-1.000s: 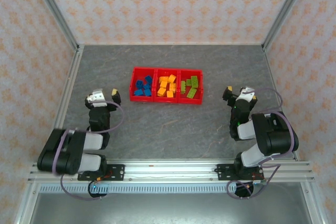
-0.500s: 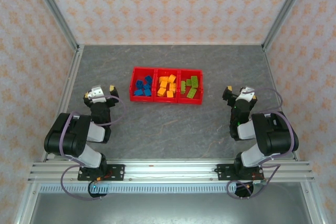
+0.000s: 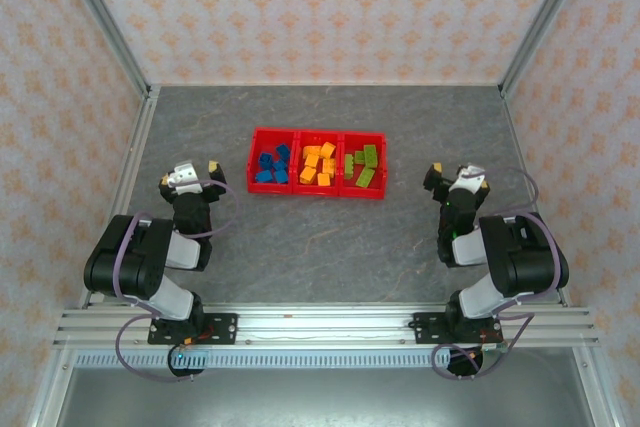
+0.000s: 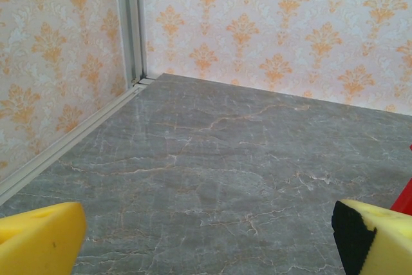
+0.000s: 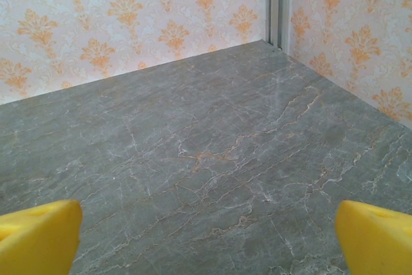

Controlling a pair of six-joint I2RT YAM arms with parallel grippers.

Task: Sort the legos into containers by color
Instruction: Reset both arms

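Red plastic containers (image 3: 320, 132) at table (image 3: 300, 247) centre, sorted by colour: blue legos (image 3: 270, 167) at nine o'clock, orange legos (image 3: 318, 165) mid-row, green legos (image 3: 362, 167) at three. Both spread wide, empty: left gripper (image 3: 197, 175) at eight o'clock, right gripper (image 3: 455, 175) at four, well clear; job apparently done.

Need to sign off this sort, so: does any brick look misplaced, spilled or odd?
Nothing stands out. In the containers, blue legos sit in the left bin, orange legos in the middle, green legos in the right, none mixed, none loose on the table.
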